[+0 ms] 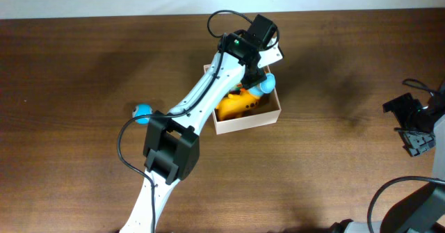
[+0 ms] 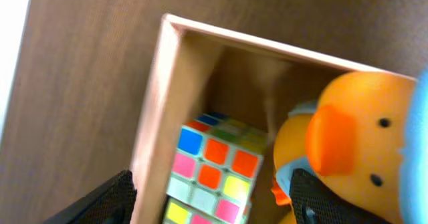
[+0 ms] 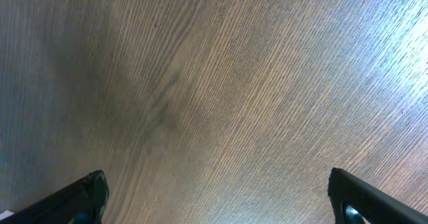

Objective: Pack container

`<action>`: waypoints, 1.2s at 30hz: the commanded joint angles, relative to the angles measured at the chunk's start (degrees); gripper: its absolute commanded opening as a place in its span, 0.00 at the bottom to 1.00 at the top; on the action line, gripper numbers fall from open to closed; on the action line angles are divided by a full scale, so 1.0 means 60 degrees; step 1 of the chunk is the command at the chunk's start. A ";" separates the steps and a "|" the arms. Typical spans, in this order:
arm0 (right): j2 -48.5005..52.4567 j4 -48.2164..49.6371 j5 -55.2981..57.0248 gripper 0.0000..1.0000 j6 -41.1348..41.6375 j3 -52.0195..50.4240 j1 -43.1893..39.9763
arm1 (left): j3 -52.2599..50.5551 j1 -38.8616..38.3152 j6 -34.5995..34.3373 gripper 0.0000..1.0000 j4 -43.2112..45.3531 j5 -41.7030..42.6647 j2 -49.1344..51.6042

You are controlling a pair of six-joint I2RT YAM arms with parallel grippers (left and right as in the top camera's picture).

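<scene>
While left fingers [image 2: 110, 200] gape above the container [image 2: 157, 103], cube [image 2: 214, 174] and duck [image 2: 354, 137] crowd it; right fingers [image 3: 80, 197] released.

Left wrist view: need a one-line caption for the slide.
Left gripper, jaws apart, above the container, which holds a colour cube and an orange duck.

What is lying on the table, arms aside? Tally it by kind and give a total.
Container: 1
Colour cube: 1
Orange duck: 1
Small blue ball: 1
Total: 4
</scene>
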 commanded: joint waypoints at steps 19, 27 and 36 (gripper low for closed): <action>0.0015 0.0007 -0.0011 0.99 -0.0025 -0.0025 0.0007 | 0.0160 -0.0827 -0.0127 0.71 -0.0772 -0.0018 0.0055; 0.0015 0.0007 -0.0011 0.99 -0.0025 -0.0025 0.0007 | 0.1107 -0.0954 -0.0339 0.71 -0.1126 -0.0036 0.0033; 0.0015 0.0007 -0.0011 0.99 -0.0025 -0.0025 0.0007 | 0.1741 -0.1140 -0.0415 0.71 -0.0841 0.0040 0.0033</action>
